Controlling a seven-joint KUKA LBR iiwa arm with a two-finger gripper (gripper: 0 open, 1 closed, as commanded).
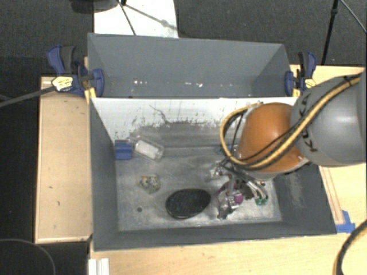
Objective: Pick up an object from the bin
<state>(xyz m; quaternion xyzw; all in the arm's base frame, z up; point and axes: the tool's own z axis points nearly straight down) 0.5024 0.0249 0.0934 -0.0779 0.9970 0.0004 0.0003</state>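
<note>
Hanging low over the floor of the bin [183, 67], the hand [228, 205] sits under the arm's orange cover [266, 136]. Whether it is wide or narrow I cannot tell, since the arm's own parts crowd the spot. Nothing can be seen held in it.

Just beside the hand, on the side away from the arm, lies a black oval disc [187, 203]. It is flat on the bin floor and apart from everything else, so it is the nearest thing and the likeliest pick. By its look the disc is stiff and smooth, perhaps somewhat heavy, and it lies very low — hard to get under. The best hold is probably across its narrow width, at the middle, so that it neither swings nor slides out. A grip at the tip of the oval would likely let it tilt.

Farther from the hand, beyond the disc, lies a small mottled lump [150, 182]. Well apart, near the back slope, a clear tube [148, 148] rests just beside a blue block [123, 150] — both look light, and the tube may roll.
</note>
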